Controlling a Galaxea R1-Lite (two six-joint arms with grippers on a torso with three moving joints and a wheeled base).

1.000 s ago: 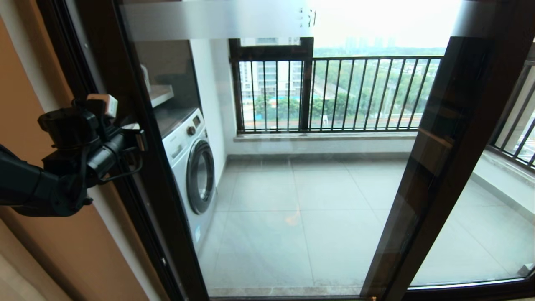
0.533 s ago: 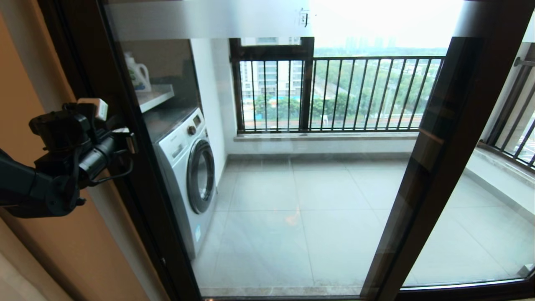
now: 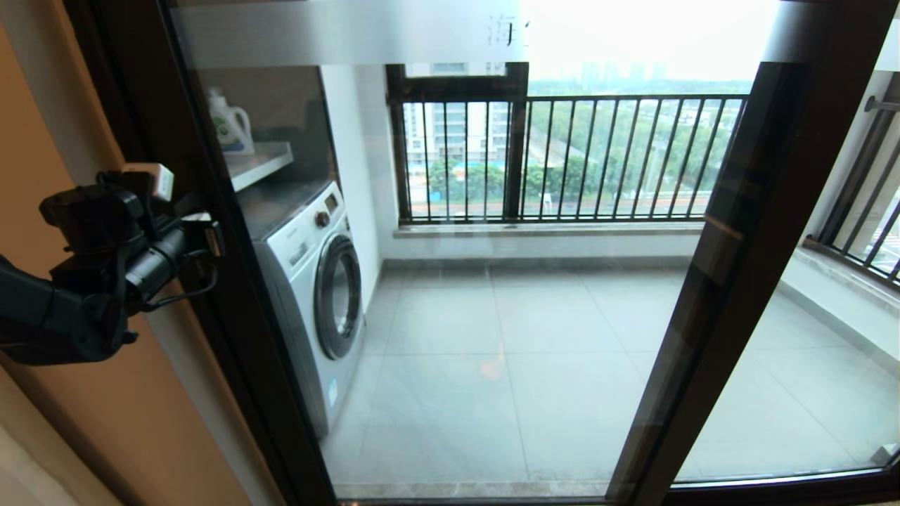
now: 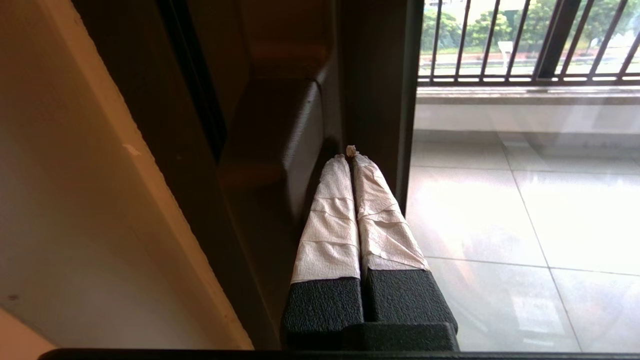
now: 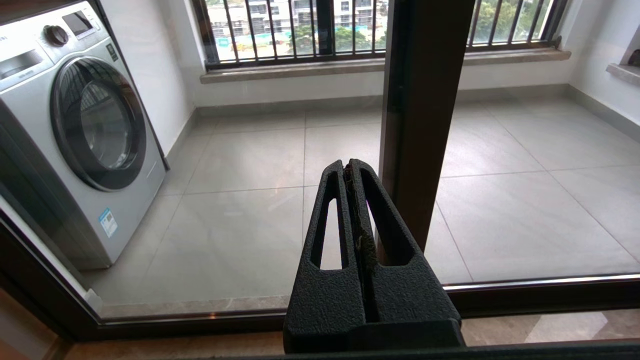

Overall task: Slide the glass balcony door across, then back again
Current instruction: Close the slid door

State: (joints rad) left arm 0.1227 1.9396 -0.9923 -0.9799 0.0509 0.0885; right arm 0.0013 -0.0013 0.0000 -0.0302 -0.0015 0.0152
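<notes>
The left gripper [image 4: 351, 156] has its two fingers pressed together, with nothing between them. The tips are pushed into the corner where the black handle [image 4: 280, 145] meets the frame of the glass balcony door [image 3: 492, 281]. I think it sits there so the arm can shove the door sideways, because closed fingers make one stiff poking stick. The fingers [image 4: 330, 220] are wrapped in crinkly white tape, maybe for better grip on the smooth metal.

The door fills most of what I see. Its left edge is close to the orange wall [image 3: 42, 140], so it looks nearly slid all the way over.

The right gripper [image 5: 350, 167] is closed too, holding nothing, and hangs low in front of the glass, doing no work.

The door is a big clear pane in a shiny dark brown frame, with a frosted strip [image 3: 351, 31] near the top. Behind it stand a washing machine [image 3: 316, 281] and thin black railing bars [image 3: 598, 154]
</notes>
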